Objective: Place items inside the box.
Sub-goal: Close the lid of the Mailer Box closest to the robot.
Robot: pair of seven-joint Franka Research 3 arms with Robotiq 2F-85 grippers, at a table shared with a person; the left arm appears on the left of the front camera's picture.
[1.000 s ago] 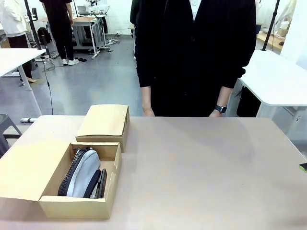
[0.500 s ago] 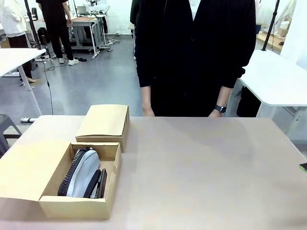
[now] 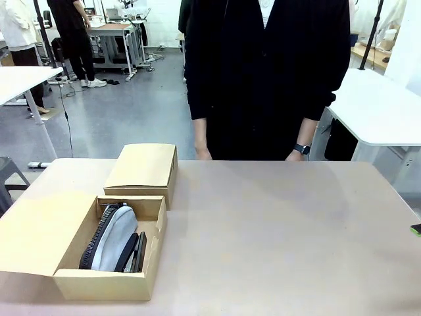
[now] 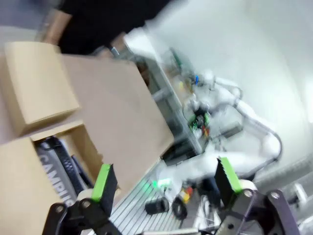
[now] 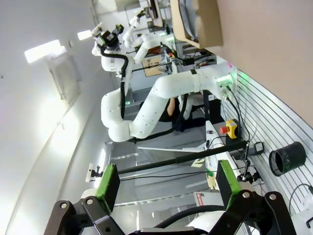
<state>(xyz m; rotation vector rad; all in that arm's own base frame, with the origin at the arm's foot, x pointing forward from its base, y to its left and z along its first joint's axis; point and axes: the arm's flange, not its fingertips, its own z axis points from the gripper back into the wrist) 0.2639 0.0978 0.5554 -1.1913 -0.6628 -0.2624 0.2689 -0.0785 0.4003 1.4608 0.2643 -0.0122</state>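
Note:
The box lies at the table's front left. A separate closed box stands behind it. The near box is uncovered, with its flap folded out to the left. Inside lie a grey pouch, a dark zip pouch and a black stapler. In the blurred left wrist view, my left gripper is open and holds nothing, above the box and a pouch printed "CAMPUS". My right gripper is open and bare, far from the box.
A person in black stands at the table's far edge, hands hanging by the rim. A small green and black tip pokes in at the right edge. The bare tabletop spreads from the box to the right. The right wrist view shows my left arm.

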